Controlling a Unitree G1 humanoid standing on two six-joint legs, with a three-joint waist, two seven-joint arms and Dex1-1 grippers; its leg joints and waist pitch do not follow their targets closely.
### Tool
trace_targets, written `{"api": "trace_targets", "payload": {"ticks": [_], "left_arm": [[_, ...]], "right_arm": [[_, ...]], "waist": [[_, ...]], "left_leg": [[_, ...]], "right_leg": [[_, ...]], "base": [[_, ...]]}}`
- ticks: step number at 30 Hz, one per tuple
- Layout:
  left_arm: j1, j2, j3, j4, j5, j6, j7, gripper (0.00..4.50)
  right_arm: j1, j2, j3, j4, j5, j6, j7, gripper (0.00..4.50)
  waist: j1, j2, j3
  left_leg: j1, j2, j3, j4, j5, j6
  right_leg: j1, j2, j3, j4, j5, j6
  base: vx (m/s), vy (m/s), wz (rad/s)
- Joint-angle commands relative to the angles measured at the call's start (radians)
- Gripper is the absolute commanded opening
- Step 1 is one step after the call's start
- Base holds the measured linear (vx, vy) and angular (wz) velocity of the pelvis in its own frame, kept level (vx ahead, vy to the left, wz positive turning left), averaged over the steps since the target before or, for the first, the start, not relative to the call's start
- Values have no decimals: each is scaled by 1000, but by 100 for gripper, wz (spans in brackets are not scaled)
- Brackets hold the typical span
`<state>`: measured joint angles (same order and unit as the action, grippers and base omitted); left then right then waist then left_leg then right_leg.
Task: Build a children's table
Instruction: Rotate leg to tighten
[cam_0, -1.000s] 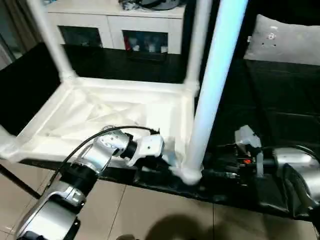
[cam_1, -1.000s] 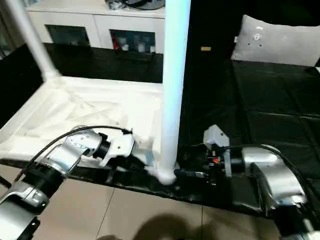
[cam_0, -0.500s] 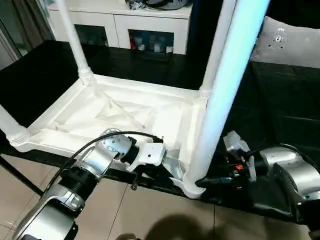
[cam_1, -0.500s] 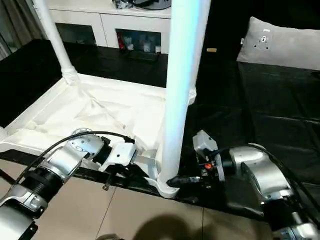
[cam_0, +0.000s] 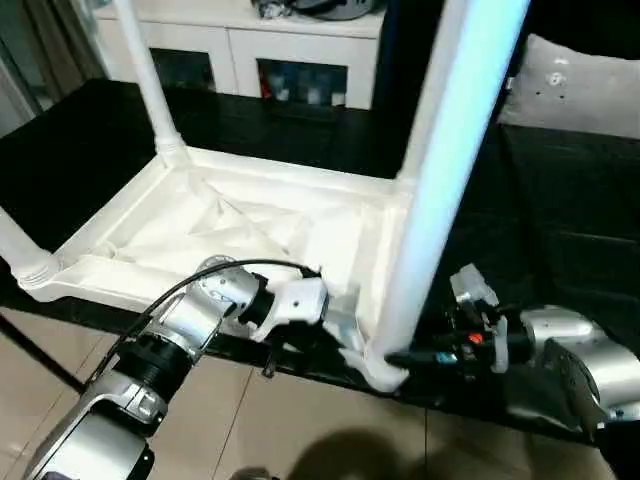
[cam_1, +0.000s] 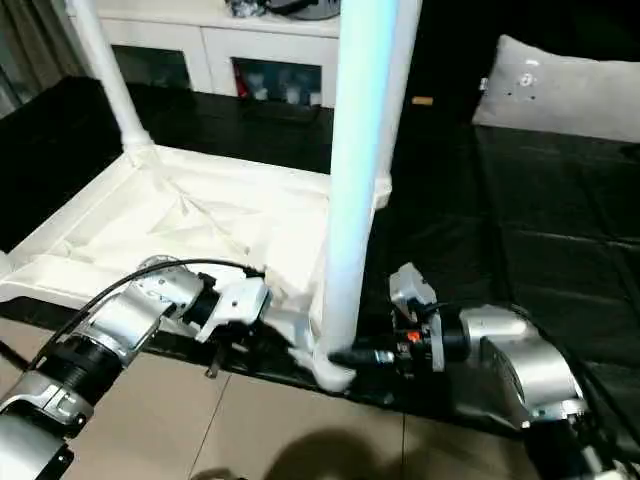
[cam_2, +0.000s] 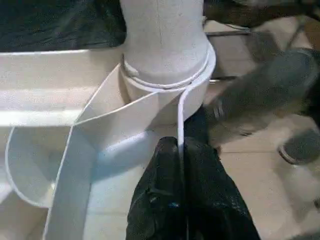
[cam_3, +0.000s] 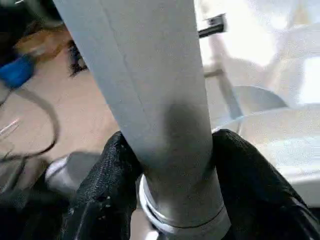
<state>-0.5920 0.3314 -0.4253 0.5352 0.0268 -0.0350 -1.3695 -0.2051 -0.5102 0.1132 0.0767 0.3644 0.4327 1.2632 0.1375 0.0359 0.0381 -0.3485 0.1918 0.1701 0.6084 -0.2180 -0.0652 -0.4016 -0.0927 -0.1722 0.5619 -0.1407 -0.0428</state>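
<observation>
**Asker:** Head camera view first, please: where is the children's table?

**Describer:** It lies upside down on a black mat, its square top flat and the X-shaped ribs of its underside facing up. Legs stand in the corner sockets; the near leg rises from the near corner socket, which sits at the mat's front edge, just above a tiled floor. A white cabinet with glass doors stands well behind.

**Asker:** What are the grippers doing?

**Describer:** The left gripper has its jaws together, pinching a thin rib of the top's rim right beside that near socket. The right gripper comes from the other side; in the right wrist view its black fingers sit on either side of the leg's base, touching it just above the collar.

**Asker:** How will the table handle?

**Describer:** My judgement: hollow white plastic, so light and fairly stiff, though the thin rim could flex. The leg looks smooth and tapered, likely slippery, so low down near the collar is the best place to hold it. The tall leg may lever sideways if pushed higher up.

**Asker:** And its look?

**Describer:** All white, glossy, with round sockets and long tubular legs.
</observation>
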Motion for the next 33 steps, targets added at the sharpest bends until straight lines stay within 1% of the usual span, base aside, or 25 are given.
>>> {"api": "trace_targets", "payload": {"ticks": [1, 3, 4, 5, 6, 7, 8, 9, 11, 12, 13, 14, 15, 16, 17, 20, 22, 23, 25, 26, 28, 29, 31, 32, 33], "left_arm": [[-26, -54, 27, 14, 6, 36, 125, 0], [-48, -88, 48, 35, 15, 77, 214, 0], [-54, -96, 52, 40, 17, 86, 235, 0], [-68, -117, 62, 59, 19, 97, 276, 0], [-77, -131, 68, 72, 21, 104, 303, 0], [-92, -152, 76, 95, 28, 114, 348, 0], [-102, -167, 82, 109, 34, 120, 379, 0], [-115, -185, 89, 124, 35, 127, 408, 0], [-142, -226, 106, 156, 34, 139, 476, 0], [-153, -241, 106, 171, 41, 132, 504, 0], [-161, -252, 106, 182, 49, 125, 520, 0], [-169, -266, 107, 198, 60, 111, 543, 0], [-173, -272, 109, 207, 65, 106, 555, 0], [-175, -276, 110, 213, 67, 103, 563, 0], [-174, -275, 101, 216, 76, 95, 560, 0], [-178, -276, 95, 230, 88, 82, 558, 0], [-180, -268, 92, 239, 92, 65, 550, 0], [-180, -258, 87, 245, 93, 49, 535, 0], [-179, -244, 79, 252, 98, 34, 517, 0], [-185, -232, 71, 273, 109, -9, 498, 0], [-188, -229, 69, 279, 113, -18, 496, 0], [-193, -226, 71, 288, 119, -43, 500, 0], [-196, -226, 76, 293, 120, -61, 508, 0], [-198, -231, 97, 302, 100, -79, 516, 0], [-198, -231, 97, 302, 100, -79, 516, 0]], "right_arm": [[-6, 69, 25, -66, 22, 32, -81, 199], [-4, 147, 2, -68, -15, 83, -261, 199], [-5, 171, -5, -67, -25, 91, -309, 199], [-15, 217, -14, -50, -53, 93, -393, 199], [-22, 248, -19, -38, -74, 92, -445, 199], [-34, 293, -29, -23, -97, 94, -523, 199], [-42, 322, -36, -15, -111, 96, -573, 198], [-55, 350, -45, 0, -129, 96, -631, 198], [-84, 407, -68, 37, -156, 84, -753, 196], [-97, 426, -73, 59, -183, 63, -815, 196], [-107, 439, -75, 75, -213, 49, -867, 196], [-119, 464, -87, 93, -233, 24, -928, 196], [-123, 481, -98, 96, -233, 17, -953, 230], [-123, 492, -106, 95, -228, 14, -963, 263], [-116, 490, -105, 72, -238, 4, -967, 263], [-100, 494, -112, 45, -255, -13, -980, 275], [-83, 467, -98, 33, -282, -38, -975, 302], [-66, 440, -86, 22, -294, -54, -958, 306], [-46, 409, -80, 6, -300, -67, -936, 321], [-13, 372, -86, -23, -296, -80, -907, 335], [-1, 359, -87, -34, -297, -85, -898, 345], [25, 345, -104, -68, -277, -83, -877, 355], [43, 336, -119, -95, -253, -78, -852, 373], [82, 305, -136, -148, -198, -67, -784, 380], [82, 305, -136, -148, -198, -67, -784, 388]], "waist": [[-11, -24, -61], [-26, -28, -62], [-34, -25, -60], [-50, -34, -60], [-61, -27, -60], [-68, -25, -60], [-81, -25, -61], [-88, -12, -63], [-100, -16, -66], [-103, -27, -68], [-102, -29, -68], [-100, -24, -68], [-100, -14, -71], [-100, -18, -72], [-96, -9, -74], [-88, -13, -83], [-83, -11, -80], [-74, -6, -77], [-66, -11, -77], [-61, -7, -75], [-55, -9, -73], [-51, -14, -72], [-46, -13, -68], [-44, -17, -66], [-42, -17, -66]], "left_leg": [[-1, 35, -7, -68, -115, 56], [-7, 26, -9, -66, -127, 47], [-5, 26, -10, -66, -129, 43], [-9, 22, -12, -64, -148, 34], [-8, 19, -14, -62, -162, 30], [-10, 20, -16, -62, -168, 28], [-5, 18, -16, -60, -176, 28], [-6, 21, -21, -63, -182, 33], [-3, 27, -22, -66, -179, 38], [-10, 30, -24, -68, -162, 43], [-8, 30, -22, -69, -156, 49], [-7, 32, -22, -70, -134, 54], [-7, 35, -21, -70, -107, 59], [-8, 36, -21, -71, -94, 62], [-6, 38, -21, -69, -67, 73], [-10, 40, -21, -62, 24, 117], [-12, 38, -19, -60, 44, 142], [-10, 34, -15, -58, 29, 138], [-11, 34, -14, -60, 7, 138], [-11, 34, -14, -61, -6, 137], [-8, 35, -13, -63, -34, 127], [-8, 36, -13, -66, -43, 119], [-7, 33, -11, -68, -72, 113], [-5, 31, -10, -69, -100, 110], [-5, 33, -12, -70, -103, 107]], "right_leg": [[59, -70, 55, -91, -478, 8], [66, -67, 45, -100, -520, 50], [61, -66, 43, -104, -524, 53], [63, -66, 34, -111, -547, 69], [63, -67, 26, -116, -565, 83], [65, -67, 23, -117, -565, 90], [60, -65, 20, -124, -562, 93], [66, -67, 19, -121, -542, 82], [66, -69, 24, -119, -501, 53], [69, -72, 32, -111, -465, 36], [66, -73, 35, -109, -458, 28], [66, -77, 44, -100, -430, 4], [64, -78, 52, -93, -380, -23], [65, -78, 55, -87, -354, -34], [66, -78, 60, -78, -293, -60], [72, -80, 71, -42, -118, -128], [71, -81, 73, -38, -93, -147], [71, -80, 73, -44, -118, -137], [76, -80, 73, -47, -149, -121], [77, -80, 72, -51, -177, -111], [76, -78, 71, -59, -234, -83], [75, -77, 70, -63, -262, -73], [74, -76, 68, -71, -311, -51], [73, -74, 64, -81, -356, -29], [74, -75, 65, -80, -364, -21]], "base": [[0, 0, 0], [0, 0, 0], [0, 0, 0], [0, 0, 0], [0, 0, 0], [0, 0, 0], [0, 0, 0], [0, 0, 0], [0, 0, 0], [0, 0, 0], [0, 0, 0], [0, 0, 0], [0, 0, 0], [0, 0, 0], [0, 0, 0], [18, -1, 1], [0, 0, 0], [0, 0, 0], [0, 0, 0], [0, 0, 0], [0, 0, 0], [0, 0, 0], [0, 0, 0], [0, 0, 0], [0, 0, 0]]}}
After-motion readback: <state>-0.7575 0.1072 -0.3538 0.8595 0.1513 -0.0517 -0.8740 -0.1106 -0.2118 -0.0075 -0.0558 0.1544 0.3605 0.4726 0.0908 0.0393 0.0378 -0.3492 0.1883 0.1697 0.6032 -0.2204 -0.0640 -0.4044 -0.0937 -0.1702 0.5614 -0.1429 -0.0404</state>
